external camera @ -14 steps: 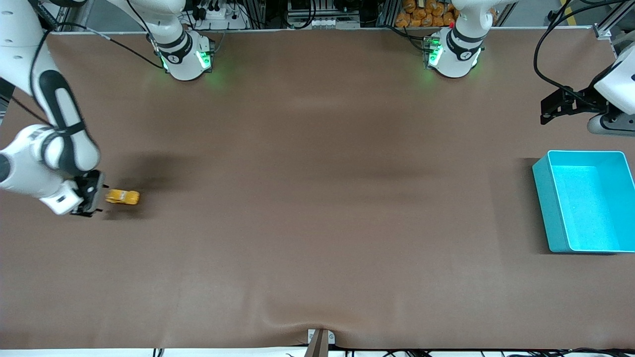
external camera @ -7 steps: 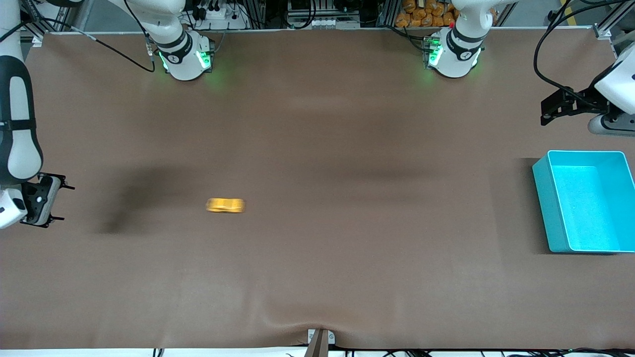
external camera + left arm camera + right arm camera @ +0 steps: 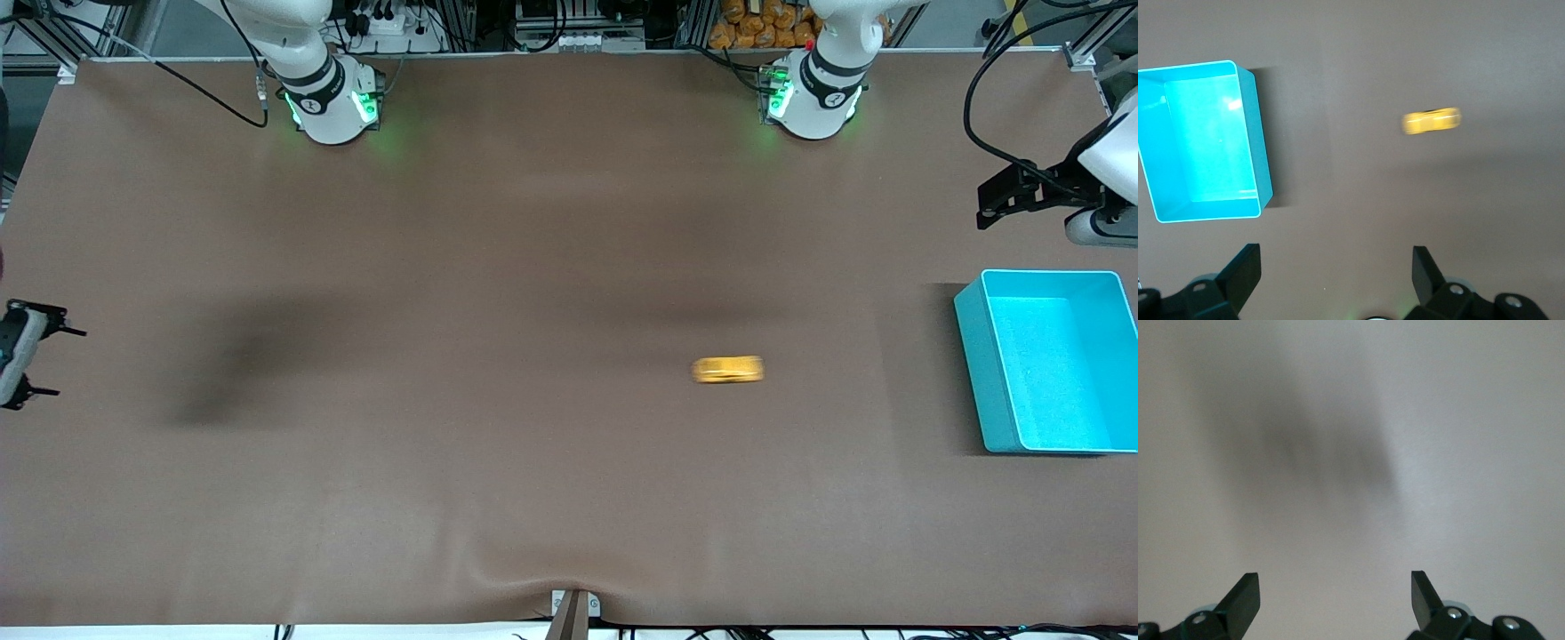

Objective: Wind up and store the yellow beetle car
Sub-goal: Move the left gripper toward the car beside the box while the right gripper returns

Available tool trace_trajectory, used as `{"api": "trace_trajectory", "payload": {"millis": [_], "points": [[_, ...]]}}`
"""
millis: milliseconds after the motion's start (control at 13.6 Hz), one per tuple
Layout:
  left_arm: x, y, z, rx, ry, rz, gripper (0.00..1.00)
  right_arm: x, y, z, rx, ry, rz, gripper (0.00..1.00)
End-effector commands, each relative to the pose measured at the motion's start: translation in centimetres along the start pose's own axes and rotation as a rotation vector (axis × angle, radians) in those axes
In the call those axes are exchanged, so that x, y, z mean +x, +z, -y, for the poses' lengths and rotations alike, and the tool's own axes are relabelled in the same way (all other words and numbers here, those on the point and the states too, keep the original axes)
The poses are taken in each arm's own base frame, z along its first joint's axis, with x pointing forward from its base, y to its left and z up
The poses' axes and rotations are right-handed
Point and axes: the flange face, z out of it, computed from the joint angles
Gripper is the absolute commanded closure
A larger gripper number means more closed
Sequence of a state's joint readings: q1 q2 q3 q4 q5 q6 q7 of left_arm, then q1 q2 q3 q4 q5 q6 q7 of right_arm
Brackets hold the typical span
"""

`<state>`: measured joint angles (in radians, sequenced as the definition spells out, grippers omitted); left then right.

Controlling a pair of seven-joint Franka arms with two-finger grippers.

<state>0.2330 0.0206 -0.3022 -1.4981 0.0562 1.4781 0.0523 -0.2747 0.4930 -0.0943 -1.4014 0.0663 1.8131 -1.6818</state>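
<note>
Yellow streak on the brown bench (image 3: pixel 533 498): that's the yellow beetle car (image 3: pixel 728 370), smeared with blur, sitting on the bare mat toward my left arm's end, between the bench's middle and the turquoise bin (image 3: pixel 969 356), and well apart from the bin's wall. My left wrist view picks up the same car (image 3: pixel 1431 121) near the bin (image 3: pixel 1261 167), with my left hand (image 3: pixel 1336 267) up over the mat, fingers (image 3: pixel 1245 263) spread wide and holding nothing. The left hand hangs over the bench's edge at my left arm's end, above the bin's corner. My right hand (image 3: pixel 22 356) is out at the bench's edge on my right arm's end, fingers (image 3: pixel 1245 590) wide apart too, empty over plain mat.
</note>
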Motion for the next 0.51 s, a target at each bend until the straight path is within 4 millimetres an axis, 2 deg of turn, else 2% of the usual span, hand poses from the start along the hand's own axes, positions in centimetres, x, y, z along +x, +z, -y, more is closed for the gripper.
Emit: {"api": "trace_trajectory", "payload": {"millis": [0,73,147,294,367,441], "points": [[0.2,-0.3,0.2,0.020,0.010,-0.011,0.00,4.3,-4.0,0.0,-0.026,0.041,-0.021,0.00],[0.2,-0.3,0.2,0.021,0.010,-0.011,0.00,5.2,-6.3,0.9,-0.021,0.093,-0.020,0.00],[0.2,-0.4,0.2,0.021,0.010,-0.012,0.00,6.6,-7.7,1.7,0.003,0.157,-0.016,0.00],[0.2,-0.3,0.2,0.023,0.011,-0.011,0.00,10.6,-12.2,3.2,0.005,0.210,0.007,0.00],[0.1,-0.3,0.4,0.024,0.008,-0.010,0.00,11.5,-13.5,3.8,0.012,0.266,0.014,0.00],[0.2,-0.2,0.6,0.025,0.003,-0.010,0.00,12.4,-13.9,4.2,0.020,0.335,0.029,0.00]]}}
